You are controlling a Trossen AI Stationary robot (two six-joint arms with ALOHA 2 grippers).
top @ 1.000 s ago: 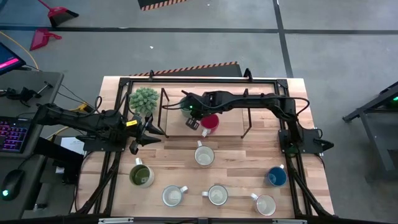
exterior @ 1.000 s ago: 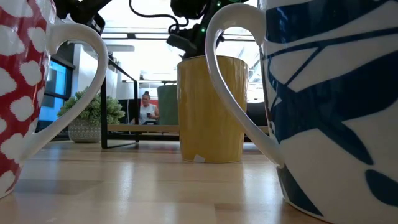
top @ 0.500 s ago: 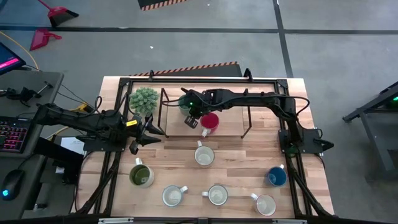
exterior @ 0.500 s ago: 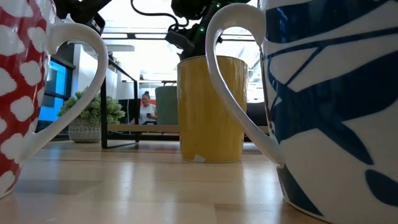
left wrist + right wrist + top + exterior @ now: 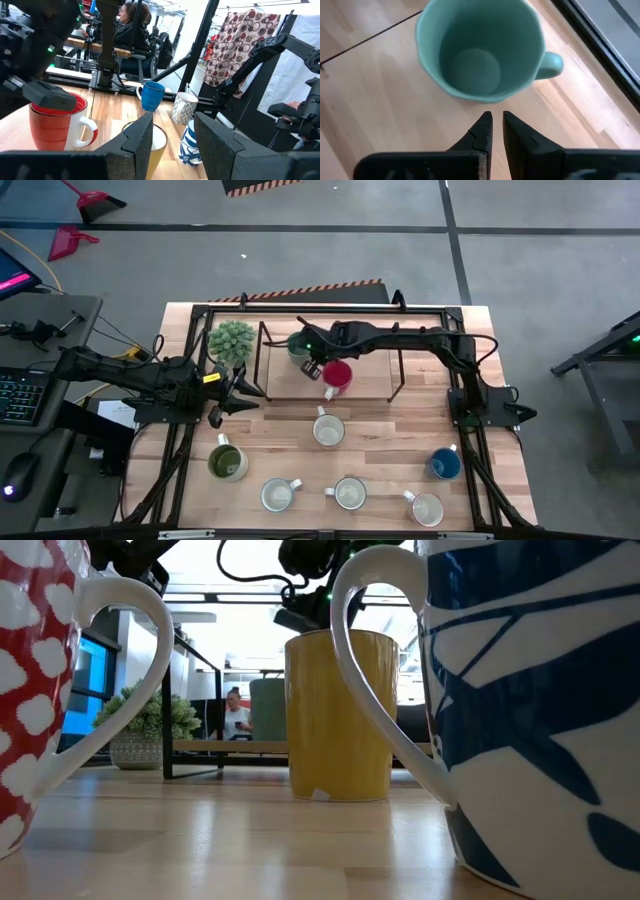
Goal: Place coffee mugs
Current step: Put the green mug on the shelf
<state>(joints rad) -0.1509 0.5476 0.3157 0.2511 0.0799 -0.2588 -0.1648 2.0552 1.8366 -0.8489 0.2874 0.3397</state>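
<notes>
The teal-green mug (image 5: pixel 480 50) stands upright on its base on the wood inside the black rack (image 5: pixel 265 360), its handle (image 5: pixel 550 65) free. My right gripper (image 5: pixel 495 127) (image 5: pixel 312 367) hovers just above and beside it, shut and touching nothing. The red mug (image 5: pixel 337 375) stands next to it. The cream mug (image 5: pixel 328 430), olive mug (image 5: pixel 227 462), blue mug (image 5: pixel 445 464) and three white mugs, one of them (image 5: pixel 350 493), stand on the near part of the table. My left gripper (image 5: pixel 172 145) (image 5: pixel 240 395) waits open at the table's left.
A spiky green potted plant (image 5: pixel 232 340) stands at the rack's left end. The rack's black legs (image 5: pixel 395 385) flank the red and teal mugs. The low view is filled by a red spotted mug (image 5: pixel 30 690), a yellow mug (image 5: pixel 340 715) and a blue-white mug (image 5: pixel 540 710).
My right gripper has shifted slightly toward the table's far edge, and in the high view the teal mug shows more fully from under it. The mugs stand where they were.
</notes>
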